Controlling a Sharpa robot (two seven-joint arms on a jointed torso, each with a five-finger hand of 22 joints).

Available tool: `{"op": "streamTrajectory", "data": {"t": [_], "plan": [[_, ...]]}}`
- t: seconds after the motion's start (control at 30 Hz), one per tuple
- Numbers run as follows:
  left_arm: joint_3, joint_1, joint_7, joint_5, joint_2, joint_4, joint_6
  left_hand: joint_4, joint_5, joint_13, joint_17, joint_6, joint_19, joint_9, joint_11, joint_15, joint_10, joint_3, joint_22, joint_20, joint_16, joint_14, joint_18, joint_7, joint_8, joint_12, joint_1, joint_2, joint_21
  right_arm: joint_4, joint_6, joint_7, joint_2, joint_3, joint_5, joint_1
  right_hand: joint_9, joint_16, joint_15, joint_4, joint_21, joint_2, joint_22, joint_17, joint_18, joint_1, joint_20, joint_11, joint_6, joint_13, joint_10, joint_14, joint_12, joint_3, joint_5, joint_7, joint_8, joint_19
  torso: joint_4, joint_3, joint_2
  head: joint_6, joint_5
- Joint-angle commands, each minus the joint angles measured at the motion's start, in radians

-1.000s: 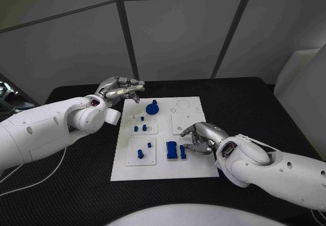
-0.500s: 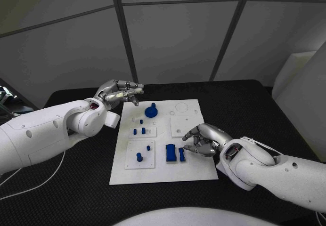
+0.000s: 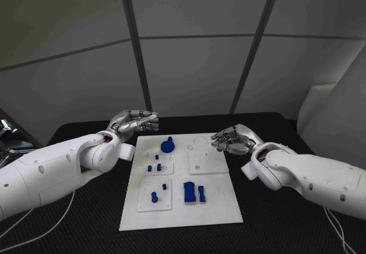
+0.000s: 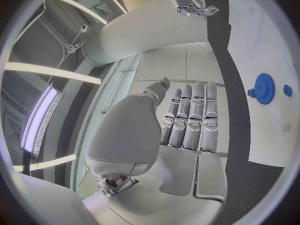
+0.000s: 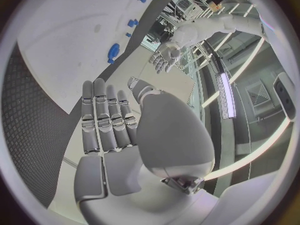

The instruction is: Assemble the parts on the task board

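The white task board [image 3: 217, 211] lies in the middle of the black table. A blue gear [image 3: 167, 143] stands at its far end. Small blue pegs [image 3: 155, 168] sit in a plate left of centre. Two blue blocks [image 3: 193, 192] and another peg [image 3: 154, 197] are nearer me. My left hand [image 3: 136, 123] hovers off the board's far left corner, holding nothing, with partly curled fingers [image 4: 187, 117]. My right hand [image 3: 232, 140] hangs above the board's far right edge, also holding nothing, with partly curled fingers [image 5: 109, 117]. The left wrist view also shows the gear [image 4: 264, 88] and the board [image 4: 262, 40].
Black table [image 3: 297, 201] surrounds the board on all sides. Grey wall panels [image 3: 191, 74] stand behind the table's far edge. A white panel [image 3: 320, 111] stands at the far right. A cable [image 3: 46, 222] runs along the left side.
My right hand has drawn away from the blue blocks and moved to the board's far right edge. The left hand has hardly moved. The head camera has tilted up.
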Motion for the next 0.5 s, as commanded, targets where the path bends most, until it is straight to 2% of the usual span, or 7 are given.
{"op": "streamTrajectory", "data": {"t": [0.03, 0.17, 0.2, 0.27, 0.33, 0.4, 0.5], "plan": [[0.001, -0.006, 0.088, 0.126, 0.022, -0.042, -0.04, 0.005, 0.001, -0.001, -0.035, -0.009, -0.06, -0.002, 0.011, 0.02, 0.0, -0.015, -0.067, 0.025, -0.088, -0.025, -0.015, 0.001, -0.01, -0.027, -0.009, 0.002, -0.07, -0.085, 0.083, 0.16, 0.051, 0.003, 0.298, 0.014, -0.004, -0.081, 0.015, -0.012, -0.078, 0.008, -0.068, -0.067, 0.011, -0.018, 0.02, 0.01, 0.001, -0.077, 0.012, -0.02, -0.03, -0.022, -0.011, 0.002, -0.015, 0.004, -0.0029, -0.0047, -0.015, 0.025, 0.001], [0.001, -0.018, 0.123, 0.168, 0.054, -0.09, -0.07, 0.011, 0.0, -0.001, -0.083, -0.016, -0.124, -0.003, 0.015, 0.037, 0.003, -0.051, -0.172, 0.058, -0.193, -0.029, -0.002, 0.002, -0.038, -0.074, -0.008, 0.008, -0.095, -0.187, 0.115, 0.19, 0.114, 0.008, 0.364, 0.022, -0.006, -0.16, 0.03, -0.034, -0.164, 0.03, -0.152, -0.146, 0.011, -0.036, 0.039, 0.019, -0.015, -0.162, 0.006, -0.027, -0.069, -0.064, -0.033, 0.006, -0.02, 0.024, -0.0052, -0.0063, -0.025, 0.042, 0.006], [0.002, -0.021, 0.132, 0.176, 0.064, -0.103, -0.08, 0.013, 0.002, -0.001, -0.089, -0.015, -0.131, -0.002, 0.018, 0.041, 0.003, -0.057, -0.191, 0.06, -0.21, -0.027, 0.0, -0.001, -0.043, -0.083, -0.007, 0.014, -0.096, -0.212, 0.125, 0.196, 0.129, 0.009, 0.377, 0.023, -0.006, -0.175, 0.035, -0.039, -0.181, 0.036, -0.168, -0.162, 0.011, -0.04, 0.042, 0.024, -0.02, -0.177, 0.001, -0.033, -0.078, -0.075, -0.038, 0.004, -0.02, 0.024, -0.004, -0.0064, -0.027, 0.045, 0.005], [0.002, -0.026, 0.148, 0.19, 0.084, -0.129, -0.099, 0.016, 0.002, -0.001, -0.094, -0.02, -0.155, -0.003, 0.024, 0.048, -0.004, -0.078, -0.227, 0.067, -0.242, -0.031, -0.001, -0.006, -0.057, -0.104, -0.01, 0.017, -0.096, -0.261, 0.14, 0.205, 0.155, 0.01, 0.399, 0.024, -0.006, -0.206, 0.041, -0.056, -0.224, 0.051, -0.211, -0.202, 0.012, -0.049, 0.051, 0.031, -0.032, -0.211, -0.004, -0.039, -0.097, -0.106, -0.047, 0.002, -0.02, 0.031, -0.0019, -0.006, -0.029, 0.059, 0.006], [0.002, -0.031, 0.161, 0.201, 0.104, -0.152, -0.119, 0.018, 0.002, 0.0, -0.093, -0.022, -0.172, -0.003, 0.031, 0.052, -0.008, -0.101, -0.262, 0.072, -0.271, -0.031, -0.002, -0.011, -0.072, -0.123, -0.01, 0.023, -0.095, -0.306, 0.15, 0.21, 0.179, 0.011, 0.416, 0.026, -0.006, -0.215, 0.047, -0.074, -0.262, 0.074, -0.252, -0.241, 0.011, -0.056, 0.059, 0.038, -0.04, -0.242, -0.007, -0.047, -0.113, -0.135, -0.043, 0.001, -0.019, 0.042, 0.0006, -0.0053, -0.033, 0.063, 0.008], [0.002, -0.035, 0.172, 0.211, 0.121, -0.172, -0.136, 0.02, 0.001, 0.0, -0.093, -0.027, -0.182, -0.003, 0.044, 0.059, -0.021, -0.124, -0.292, 0.076, -0.295, -0.031, -0.004, -0.025, -0.089, -0.137, -0.01, 0.028, -0.094, -0.348, 0.158, 0.214, 0.2, 0.012, 0.426, 0.026, -0.006, -0.216, 0.05, -0.087, -0.283, 0.085, -0.274, -0.261, 0.011, -0.057, 0.061, 0.039, -0.043, -0.256, -0.007, -0.049, -0.118, -0.148, -0.039, 0.007, -0.02, 0.045, 0.0008, -0.0046, -0.033, 0.066, 0.01], [0.002, -0.04, 0.18, 0.22, 0.141, -0.195, -0.15, 0.019, 0.003, -0.001, -0.093, -0.026, -0.186, -0.003, 0.047, 0.062, -0.032, -0.142, -0.318, 0.077, -0.314, -0.03, -0.006, -0.027, -0.1, -0.14, -0.006, 0.036, -0.094, -0.392, 0.171, 0.218, 0.222, 0.012, 0.434, 0.027, -0.006, -0.216, 0.052, -0.094, -0.296, 0.091, -0.289, -0.274, 0.012, -0.061, 0.062, 0.038, -0.044, -0.26, -0.007, -0.049, -0.119, -0.158, -0.039, 0.01, -0.02, 0.048, 0.001, -0.0049, -0.032, 0.07, 0.014]]}}
